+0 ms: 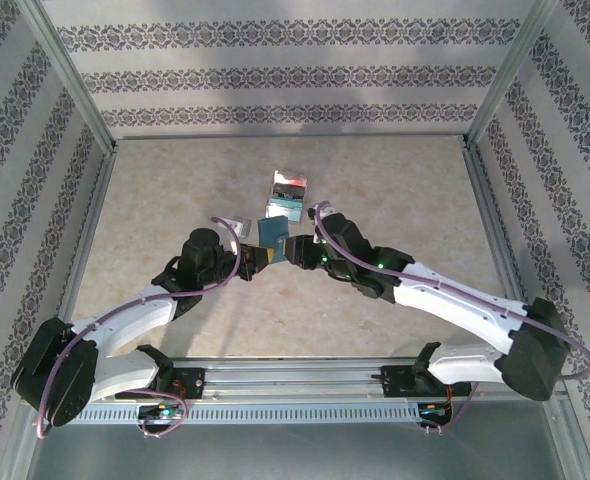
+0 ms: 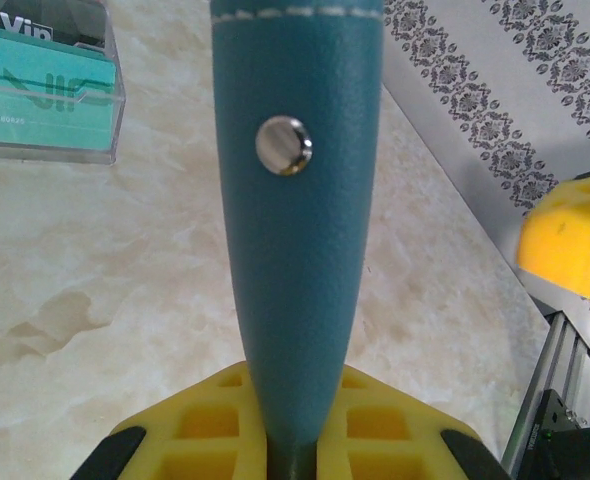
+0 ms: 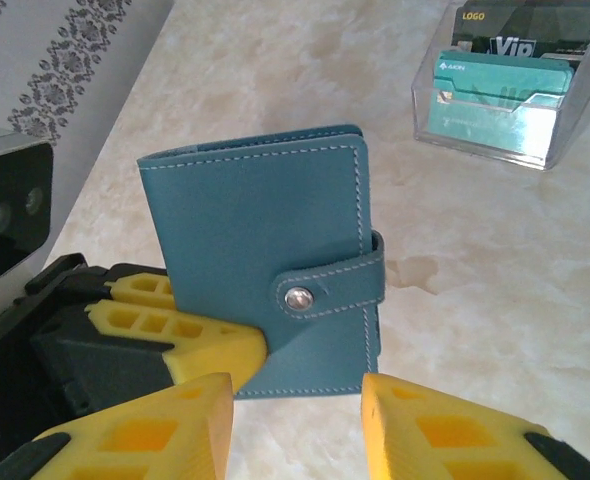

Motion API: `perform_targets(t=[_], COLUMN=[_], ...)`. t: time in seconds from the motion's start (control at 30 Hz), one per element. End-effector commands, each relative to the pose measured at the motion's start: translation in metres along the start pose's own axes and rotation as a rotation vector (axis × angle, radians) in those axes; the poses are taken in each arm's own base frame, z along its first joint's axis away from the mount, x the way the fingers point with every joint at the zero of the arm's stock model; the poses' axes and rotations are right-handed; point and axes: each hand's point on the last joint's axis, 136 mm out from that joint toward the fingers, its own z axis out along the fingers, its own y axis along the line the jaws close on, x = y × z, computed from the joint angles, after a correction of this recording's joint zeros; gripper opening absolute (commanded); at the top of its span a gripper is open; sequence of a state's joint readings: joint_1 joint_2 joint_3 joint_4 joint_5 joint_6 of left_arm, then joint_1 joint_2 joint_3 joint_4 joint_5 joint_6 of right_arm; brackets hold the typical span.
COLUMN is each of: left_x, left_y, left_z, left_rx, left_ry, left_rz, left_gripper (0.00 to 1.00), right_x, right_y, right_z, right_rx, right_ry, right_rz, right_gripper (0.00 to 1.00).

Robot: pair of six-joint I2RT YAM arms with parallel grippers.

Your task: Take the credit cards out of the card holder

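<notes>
The card holder (image 3: 260, 240) is held upright over the bench (image 3: 475, 300), strap snapped shut, so its inside is hidden. The left pincer (image 3: 220, 350) is clenched on its lower corner. The right pincer (image 3: 295, 400) hangs released just in front, fingers apart. Beyond the card holder, a clear box (image 3: 475, 140) holds credit cards (image 3: 495, 85), the upper ones cut off by the frame edge.

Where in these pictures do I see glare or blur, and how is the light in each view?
Left wrist view: the card holder is sharp, its metal snap carries a bright highlight, the yellow finger at the right edge is blurred. Right wrist view: white glare lies on the front wall of the clear box. Top external view: even light, soft shadows.
</notes>
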State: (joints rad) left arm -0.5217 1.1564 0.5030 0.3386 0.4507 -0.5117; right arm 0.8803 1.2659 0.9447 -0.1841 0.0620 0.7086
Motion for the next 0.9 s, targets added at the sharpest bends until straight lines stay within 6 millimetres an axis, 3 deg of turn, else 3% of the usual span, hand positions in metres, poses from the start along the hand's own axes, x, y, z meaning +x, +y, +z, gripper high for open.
perform_targets(t=[0.0, 0.57, 0.87], left_x=[-0.011, -0.012, -0.013], left_y=[-0.009, -0.034, -0.046], left_z=[-0.001, -0.003, -0.006], left_rx=[0.035, 0.158, 0.215], left_ry=[-0.049, -0.057, -0.054], left_rz=[0.032, 0.055, 0.08], left_gripper=[0.0, 0.0, 0.0], right_x=[-0.01, -0.001, 0.005], right_y=[0.012, 0.012, -0.004], right_z=[0.007, 0.043, 0.051], right_rx=[-0.008, 0.005, 0.052], right_ry=[-0.005, 0.076, 0.096], right_rz=[0.013, 0.025, 0.038], right_gripper=[0.39, 0.37, 0.37])
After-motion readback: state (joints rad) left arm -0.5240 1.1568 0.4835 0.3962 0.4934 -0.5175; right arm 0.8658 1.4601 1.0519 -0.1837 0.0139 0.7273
